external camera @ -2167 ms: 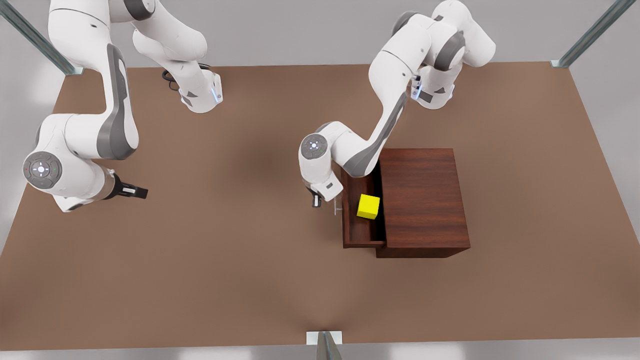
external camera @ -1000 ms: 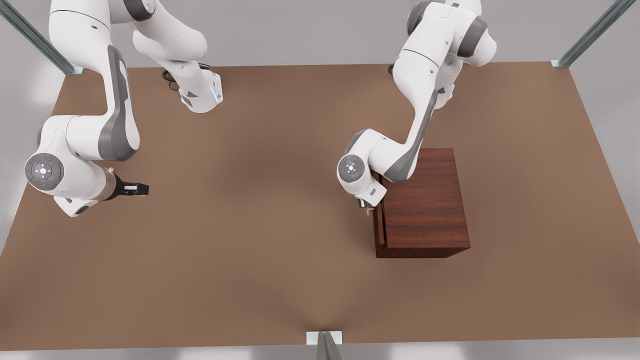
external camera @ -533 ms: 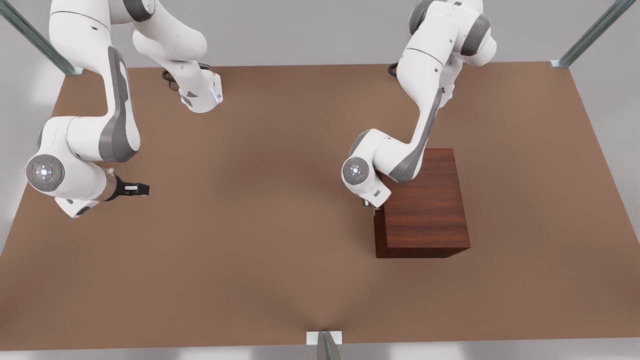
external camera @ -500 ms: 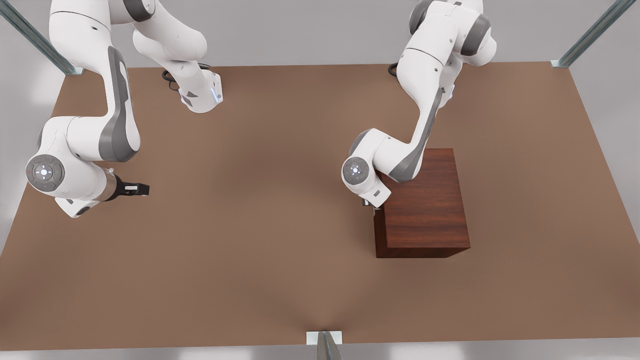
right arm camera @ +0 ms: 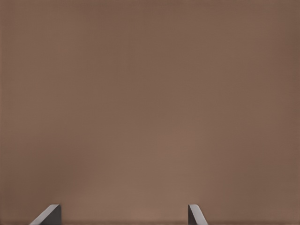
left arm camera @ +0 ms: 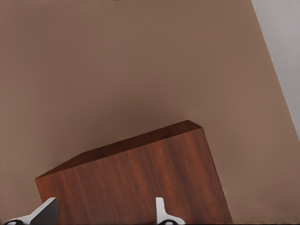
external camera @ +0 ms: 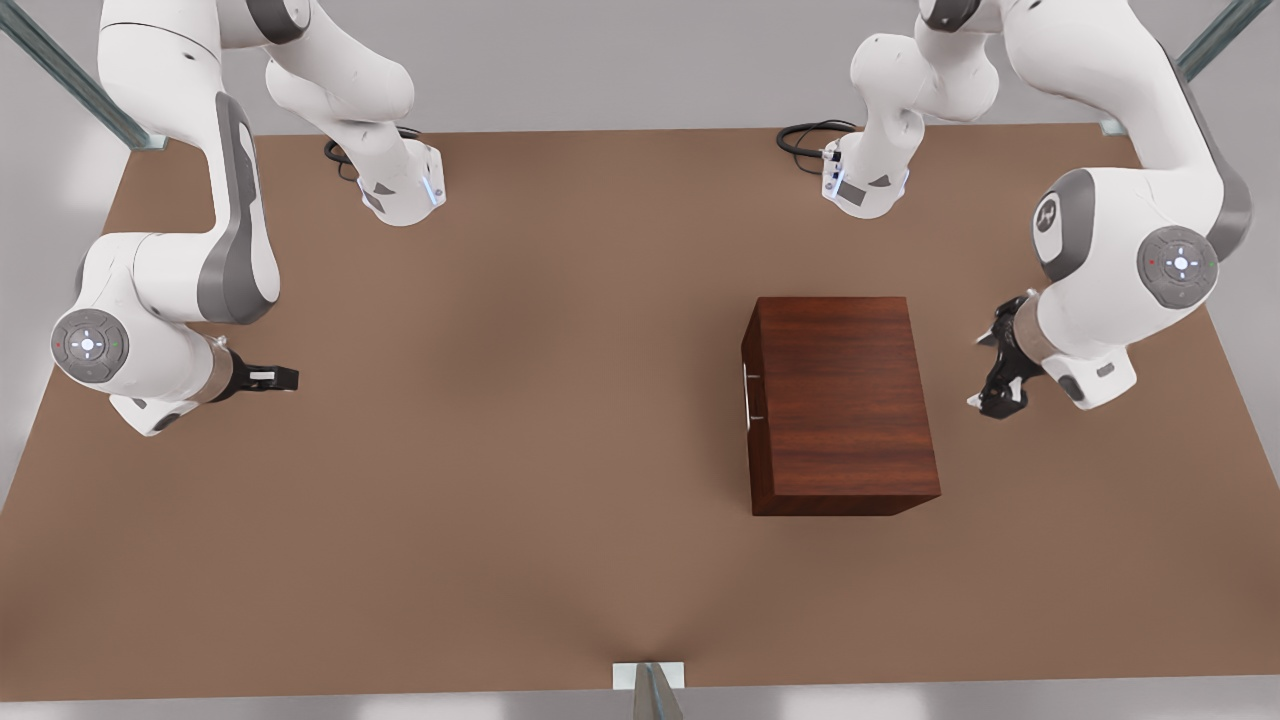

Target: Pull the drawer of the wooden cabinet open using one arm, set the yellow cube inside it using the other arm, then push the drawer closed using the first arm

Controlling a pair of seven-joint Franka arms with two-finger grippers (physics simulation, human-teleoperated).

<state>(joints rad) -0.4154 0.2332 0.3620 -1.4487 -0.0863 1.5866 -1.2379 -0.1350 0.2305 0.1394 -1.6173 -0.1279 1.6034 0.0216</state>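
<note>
Pale fingertips (left arm camera: 47,211) of the left jaws stood spread, empty, aimed at the cabinet (left arm camera: 140,183) from behind its back edge. In the front view those jaws hung off the cabinet's right side, near it but not touching. The right jaws' fingertips (right arm camera: 51,213) were spread too and held nothing, over bare desk (external camera: 500,450) well apart at the front view's left, where the right arm (external camera: 150,300) waited.

The drawer sat flush in the cabinet's front, its handle (external camera: 748,392) lying against the left face. The cube was hidden, presumably inside the shut drawer, though that could not be confirmed. By my reading the last step, pushing shut, was done, and the next move called only for the left arm (external camera: 1130,250) to keep clear. Both arms' upper links were cut off by the frame.
</note>
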